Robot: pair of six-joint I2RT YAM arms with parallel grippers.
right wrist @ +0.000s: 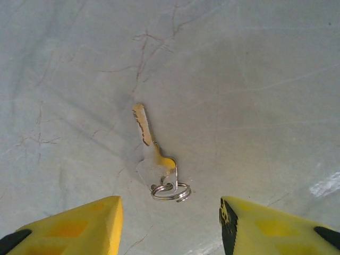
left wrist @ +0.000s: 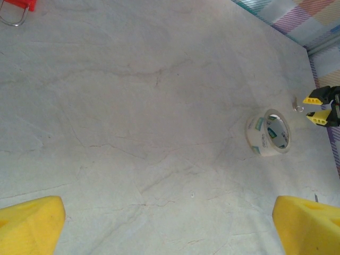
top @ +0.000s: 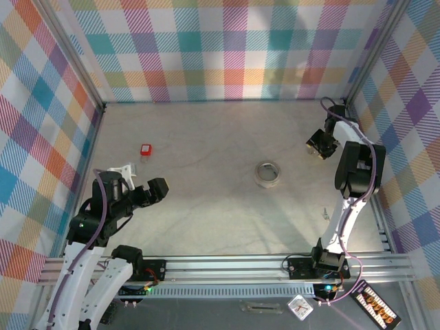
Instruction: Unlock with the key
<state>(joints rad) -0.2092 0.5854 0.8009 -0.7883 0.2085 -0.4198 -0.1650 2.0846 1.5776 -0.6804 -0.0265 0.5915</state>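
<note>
Top view: a roll of tape (top: 267, 172) is lying flat on the table (top: 206, 220), just to the 3 o'clock side of centre. It is sitting roughly between the red padlock (top: 145, 150), out at 9 o'clock, and the right gripper (top: 322, 143), out at 2 o'clock. The padlock is lying well apart from both grippers. A small dark bit (top: 323, 213) is lying at 4 o'clock; I cannot tell what it is.

The left gripper (left wrist: 170, 223) is hanging at 8 o'clock with its yellow fingers spread wide and nothing between them.

Right wrist view: the key (right wrist: 153, 142) is lying flat on the bare table, just ahead of the gap between the parted yellow fingers and touching neither. It is brass-coloured, with its blade pointing to 11 o'clock and the teeth showing along the left edge. A silver split ring (right wrist: 171, 190) is hanging through its head at the 5 o'clock end.
</note>
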